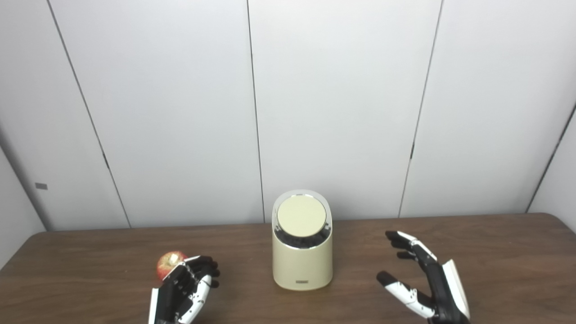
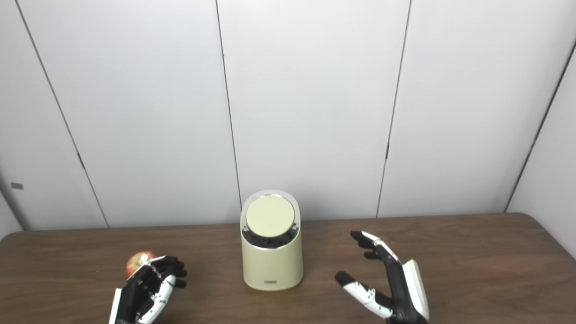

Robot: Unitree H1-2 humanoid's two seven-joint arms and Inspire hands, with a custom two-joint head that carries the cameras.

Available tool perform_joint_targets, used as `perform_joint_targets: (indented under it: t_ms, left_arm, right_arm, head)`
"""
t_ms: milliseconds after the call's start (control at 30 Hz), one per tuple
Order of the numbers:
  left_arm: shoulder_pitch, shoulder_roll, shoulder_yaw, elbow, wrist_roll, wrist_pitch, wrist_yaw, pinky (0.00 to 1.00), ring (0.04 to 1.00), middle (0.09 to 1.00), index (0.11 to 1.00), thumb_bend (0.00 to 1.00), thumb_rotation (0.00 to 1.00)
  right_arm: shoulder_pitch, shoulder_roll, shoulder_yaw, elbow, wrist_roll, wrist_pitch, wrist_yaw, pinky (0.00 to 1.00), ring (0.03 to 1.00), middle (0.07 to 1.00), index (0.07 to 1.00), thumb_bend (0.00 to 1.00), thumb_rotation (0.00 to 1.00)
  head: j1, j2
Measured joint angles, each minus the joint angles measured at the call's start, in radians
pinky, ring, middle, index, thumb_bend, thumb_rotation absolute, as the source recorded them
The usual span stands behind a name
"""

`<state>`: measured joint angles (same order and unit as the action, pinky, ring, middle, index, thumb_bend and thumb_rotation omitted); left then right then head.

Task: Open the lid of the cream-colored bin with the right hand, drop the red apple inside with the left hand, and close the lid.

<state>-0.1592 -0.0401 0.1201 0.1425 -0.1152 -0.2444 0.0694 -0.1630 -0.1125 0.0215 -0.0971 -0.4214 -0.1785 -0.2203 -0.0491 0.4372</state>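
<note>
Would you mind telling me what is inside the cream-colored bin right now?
That cannot be seen: the round lid is closed on the cream-colored bin, covering its inside. The red apple is outside, on the table by the left hand.

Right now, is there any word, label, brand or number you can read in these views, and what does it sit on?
None is readable.
Small dark label low on the front of the cream-colored bin: too small and blurred to read.
Small grey tag on the wall panel: shows no legible text.
</note>
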Motion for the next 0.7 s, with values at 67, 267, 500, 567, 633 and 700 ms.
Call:
perform_joint_targets:
  t_ms: [67,267,500,567,633,700]
  left_arm:
    - [0.000,0.000,0.000,0.000,0.000,0.000,0.000,0.49,0.570,0.582,0.560,0.26,0.09]
    - [-0.004,-0.002,-0.002,0.005,0.002,-0.001,0.001,0.49,0.566,0.579,0.557,0.26,0.10]
    - [-0.005,-0.001,-0.002,0.007,0.004,-0.002,0.001,0.51,0.575,0.585,0.560,0.27,0.12]
    - [-0.006,-0.001,-0.003,0.010,0.009,-0.006,0.002,0.51,0.572,0.582,0.562,0.26,0.14]
    - [-0.008,-0.001,-0.004,0.012,0.011,-0.007,0.003,0.50,0.571,0.582,0.562,0.27,0.14]
    - [-0.010,-0.001,-0.005,0.014,0.014,-0.007,0.004,0.50,0.571,0.582,0.561,0.27,0.14]
  right_arm:
    - [-0.042,0.001,0.000,-0.033,-0.007,0.026,0.012,0.67,0.751,0.770,0.756,0.77,0.83]
    - [-0.133,0.017,0.003,-0.077,-0.037,0.100,0.038,0.63,0.732,0.749,0.734,0.81,0.88]
    - [-0.180,0.026,0.018,-0.130,-0.097,0.215,0.080,0.66,0.767,0.772,0.745,0.83,0.96]
    - [-0.211,0.029,0.023,-0.155,-0.111,0.254,0.100,0.63,0.741,0.768,0.750,0.86,0.91]
    - [-0.247,0.031,0.033,-0.166,-0.134,0.294,0.115,0.60,0.722,0.770,0.767,0.90,0.76]
    - [-0.277,0.035,0.045,-0.178,-0.161,0.343,0.138,0.60,0.724,0.775,0.778,0.94,0.68]
  head:
    - [0.000,0.000]
    - [-0.002,-0.003]
    - [-0.005,-0.005]
    - [-0.005,-0.006]
    - [-0.003,-0.008]
    - [-0.003,-0.006]
